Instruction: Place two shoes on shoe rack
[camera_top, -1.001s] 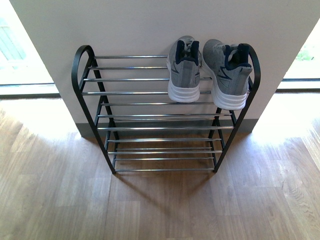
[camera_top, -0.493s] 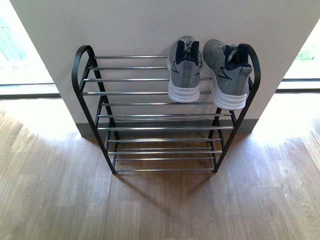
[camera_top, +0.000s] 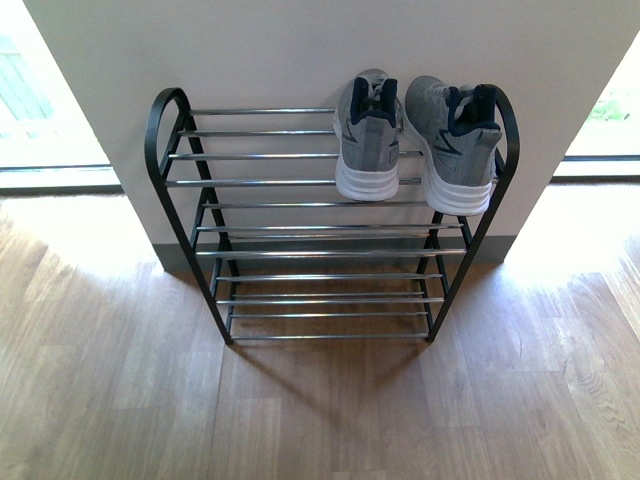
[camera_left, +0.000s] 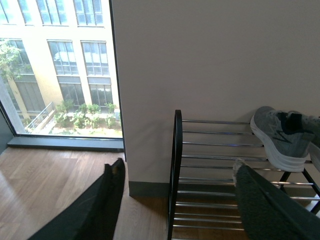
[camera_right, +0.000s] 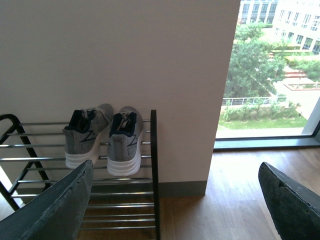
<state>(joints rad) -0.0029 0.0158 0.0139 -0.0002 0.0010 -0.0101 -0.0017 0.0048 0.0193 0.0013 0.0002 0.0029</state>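
**A:** Where are the shoes?

**B:** The grey sneakers (camera_top: 367, 140) sit side by side on the top tier of the shoe rack (camera_top: 270, 182), toes to the wall (camera_top: 300, 50), at its right end. My left gripper (camera_left: 180, 200) and right gripper (camera_right: 170, 210) are both spread wide and hold nothing.

**A:** What could go wrong?

**B:** The heels hang past the front bar, and thin bars give little footing. I judge a nudge could tip the outer sneaker (camera_top: 455, 150) off.

**A:** And the room?

**B:** Wooden floor (camera_top: 320, 420), with a bright window (camera_left: 60, 75) on either side.
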